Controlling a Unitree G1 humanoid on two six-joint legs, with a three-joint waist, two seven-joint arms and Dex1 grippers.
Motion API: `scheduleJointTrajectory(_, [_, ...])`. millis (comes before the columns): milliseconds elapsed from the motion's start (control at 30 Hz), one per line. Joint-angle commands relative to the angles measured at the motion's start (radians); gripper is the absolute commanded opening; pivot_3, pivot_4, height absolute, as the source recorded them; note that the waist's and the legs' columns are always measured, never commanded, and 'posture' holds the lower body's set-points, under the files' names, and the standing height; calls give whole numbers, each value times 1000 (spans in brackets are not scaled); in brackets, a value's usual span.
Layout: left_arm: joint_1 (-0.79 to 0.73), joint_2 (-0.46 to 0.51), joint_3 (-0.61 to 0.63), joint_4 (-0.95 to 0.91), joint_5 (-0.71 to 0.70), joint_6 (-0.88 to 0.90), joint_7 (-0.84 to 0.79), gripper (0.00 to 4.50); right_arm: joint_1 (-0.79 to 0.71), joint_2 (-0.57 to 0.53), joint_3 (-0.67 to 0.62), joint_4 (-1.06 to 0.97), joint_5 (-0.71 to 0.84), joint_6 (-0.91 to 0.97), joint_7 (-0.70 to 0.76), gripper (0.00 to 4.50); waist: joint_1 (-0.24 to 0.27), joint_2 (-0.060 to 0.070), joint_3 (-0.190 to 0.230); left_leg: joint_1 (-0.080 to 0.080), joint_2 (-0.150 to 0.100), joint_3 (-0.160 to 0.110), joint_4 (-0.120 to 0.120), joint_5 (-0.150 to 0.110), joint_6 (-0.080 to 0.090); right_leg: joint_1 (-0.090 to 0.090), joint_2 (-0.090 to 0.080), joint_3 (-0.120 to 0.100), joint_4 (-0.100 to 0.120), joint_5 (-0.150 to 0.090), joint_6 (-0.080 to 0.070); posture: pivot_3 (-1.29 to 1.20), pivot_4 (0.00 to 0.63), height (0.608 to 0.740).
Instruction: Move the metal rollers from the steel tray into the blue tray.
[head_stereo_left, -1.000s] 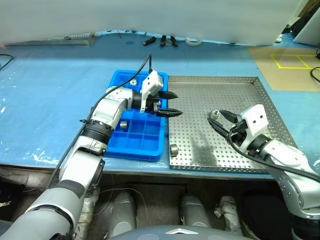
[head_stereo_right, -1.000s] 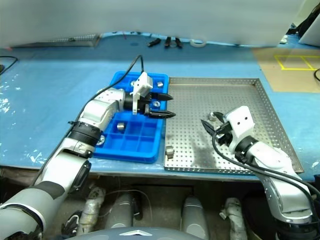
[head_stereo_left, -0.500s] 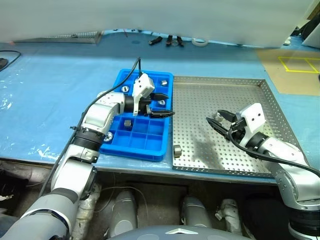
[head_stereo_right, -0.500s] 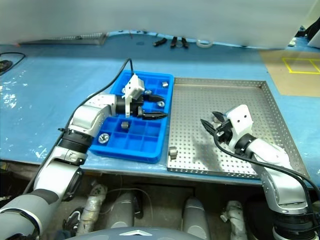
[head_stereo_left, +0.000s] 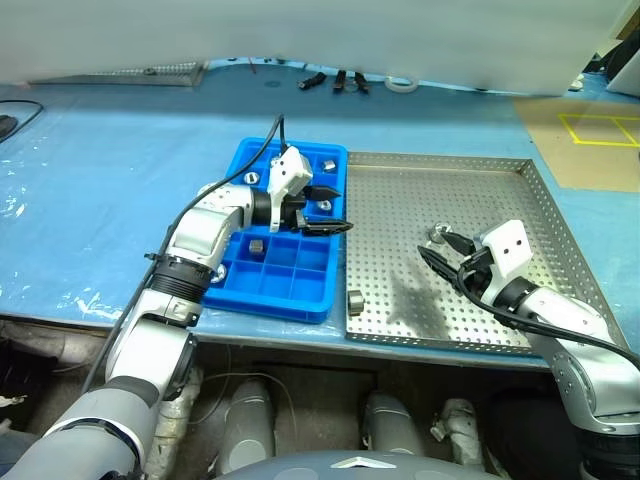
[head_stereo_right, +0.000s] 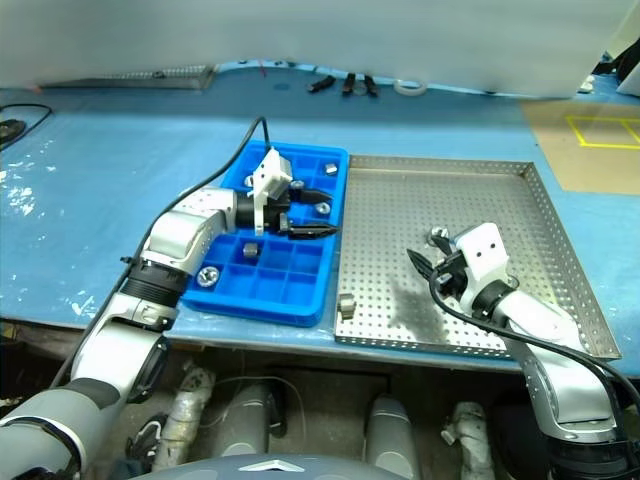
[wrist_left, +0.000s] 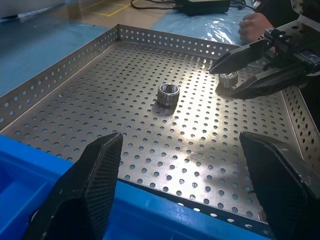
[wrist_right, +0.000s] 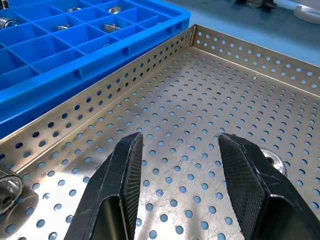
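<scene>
The steel tray (head_stereo_left: 450, 190) lies on the right with the blue tray (head_stereo_left: 290, 292) against its left side. One metal roller (head_stereo_left: 354, 299) stands near the steel tray's front left edge. A second roller (head_stereo_left: 436, 233) lies mid-tray, just outside one finger of my right gripper (head_stereo_left: 435, 247), which hovers low over the tray floor, open and empty. That roller (wrist_right: 273, 160) peeks out behind a finger in the right wrist view. My left gripper (head_stereo_left: 335, 208) hangs open and empty over the blue tray's right edge, pointing toward the steel tray. Several rollers (head_stereo_left: 256, 244) sit in blue compartments.
Small black tools (head_stereo_left: 330, 80) and a tape roll (head_stereo_left: 400, 83) lie at the table's back edge. A brown board with yellow markings (head_stereo_left: 590, 135) is at the far right. A person's hand (wrist_left: 255, 22) rests beyond the steel tray's right side.
The head camera shifted early on. My right gripper has sunk a little toward the steel tray floor beside the roller. The left gripper has moved a little to the left.
</scene>
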Motion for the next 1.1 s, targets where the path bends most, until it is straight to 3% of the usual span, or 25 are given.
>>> scheduleJointTrajectory(33, [-13, -4, 3, -16, -7, -17, -1, 3931, 6, -1, -40, -32, -2, -30, -5, 2468, 0, 0, 0, 0, 0, 0, 0, 0, 0, 0, 0, 0, 0, 0, 0, -318, 150, 740])
scheduleJointTrajectory(233, [-27, -27, 1, 7, 3, -31, 19, 3931, -8, -2, -54, 6, -9, -42, -10, 2468, 0, 0, 0, 0, 0, 0, 0, 0, 0, 0, 0, 0, -1, 0, 0, -315, 150, 740])
scheduleJointTrajectory(333, [-16, -18, -12, -28, -12, -6, -17, 3931, 30, -37, -14, -42, 40, -16, 80, 2468, 0, 0, 0, 0, 0, 0, 0, 0, 0, 0, 0, 0, -1, 0, 0, -315, 150, 740])
scheduleJointTrajectory(733, [55, 182, -31, -177, -66, 20, -257, 3931, -147, -191, 242, 90, -24, -91, 387, 2468, -11, 0, 0, 1, 0, 0, -2, 0, 0, 1, 0, 0, -3, 0, 0, -242, 150, 740])
scheduleJointTrajectory(1100, [170, 265, -20, -338, -105, 83, -234, 3931, -181, -186, 395, 188, -94, -205, 527, 2468, 9, 0, 0, 6, 1, 0, -1, 0, 0, 7, 0, -1, -3, 1, -2, -159, 150, 740])
